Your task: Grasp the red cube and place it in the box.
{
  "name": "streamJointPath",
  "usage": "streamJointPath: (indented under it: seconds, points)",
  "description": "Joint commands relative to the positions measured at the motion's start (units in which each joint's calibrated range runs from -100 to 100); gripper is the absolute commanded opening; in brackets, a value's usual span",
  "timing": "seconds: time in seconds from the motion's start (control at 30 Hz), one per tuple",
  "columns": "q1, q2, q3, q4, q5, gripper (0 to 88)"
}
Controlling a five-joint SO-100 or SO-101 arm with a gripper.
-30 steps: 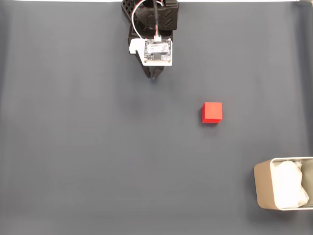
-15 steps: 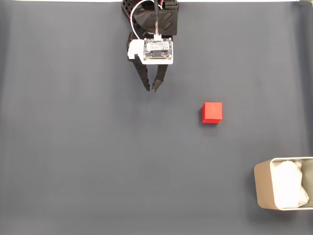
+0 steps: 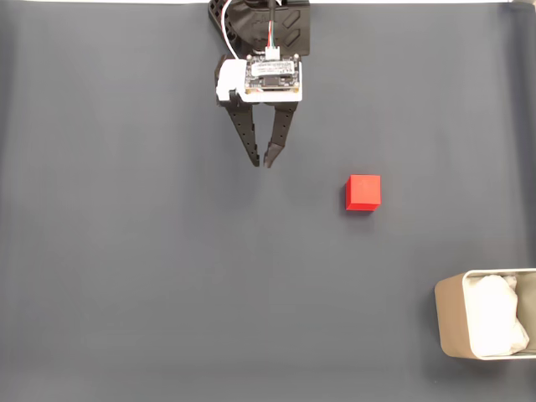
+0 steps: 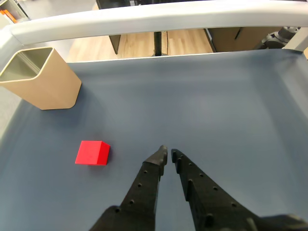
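While the arm reaches in from the top edge of the fixed view, its black end effector (image 3: 263, 163) points down the frame over the dark grey table (image 3: 126, 268), the two fingers set in a narrow V with only a slim gap between the tips and nothing between them. A white circuit board (image 3: 270, 79) with red and white wires sits on top of the wrist. To the right of the fingertips and slightly lower in that view, the red cube (image 3: 363, 193) rests flat on the table, well apart from the end effector. Further right, at the lower right corner, the beige box (image 3: 447, 318) stands partly cut off by the frame edge, a white soft lining (image 3: 496, 314) visible inside it.

In the wrist view the order runs differently: the box (image 4: 45, 82) stands at upper left, the red cube (image 4: 92, 153) lies below it on the table (image 4: 231, 115), and the end effector (image 4: 167, 154) reaches up from the bottom edge to the cube's right, its tips nearly meeting.
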Motion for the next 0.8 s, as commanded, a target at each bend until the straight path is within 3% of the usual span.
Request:
streamJointPath:
  seconds: [0.0, 0.77]
  points:
    - [-0.8, 4.1, -8.0, -0.5, -0.5, 0.0]
    - [-10.2, 25.2, -36.7, 13.1, -0.3, 1.0]
